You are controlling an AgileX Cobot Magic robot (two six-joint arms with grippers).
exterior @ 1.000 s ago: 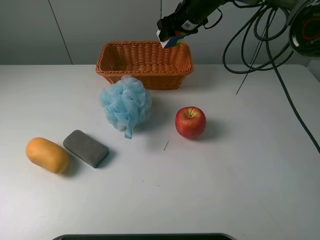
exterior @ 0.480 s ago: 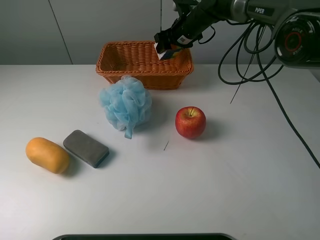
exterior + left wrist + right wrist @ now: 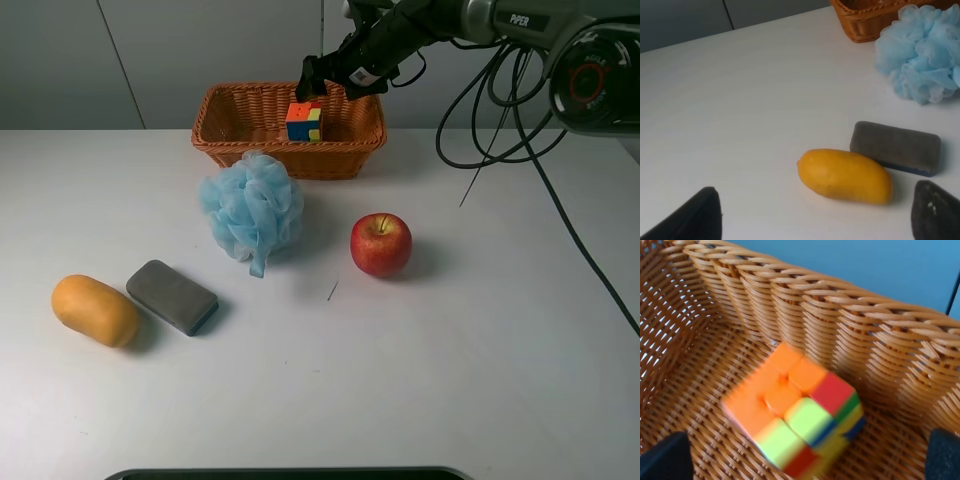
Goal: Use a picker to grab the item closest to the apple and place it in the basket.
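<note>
Wicker first, from the high camera: logging the basket [image 3: 280, 155] at the back of the table, with the colour cube [image 3: 305, 121] lying inside it; recording the right gripper [image 3: 328, 78] hovering just above the cube, apart from it; noting the apple [image 3: 381, 244] near the table's middle, the blue bath pouf [image 3: 251, 210] near it, and the grey sponge [image 3: 172, 296] and mango [image 3: 95, 310] well apart to the left.

Turning to the left wrist view: finding the left gripper [image 3: 815, 220] spread wide, gripping nothing, idling well above the table, tilted towards the mango.

Turning to the right wrist view: seeing the right gripper's tips wide apart, clasping nothing; seeing the cube blurred on the basket floor between them, probably settling.

Judging the placing step as all but finishing; expecting the next move to call for lifting straight up, clearing the rim without catching the wicker wall.
</note>
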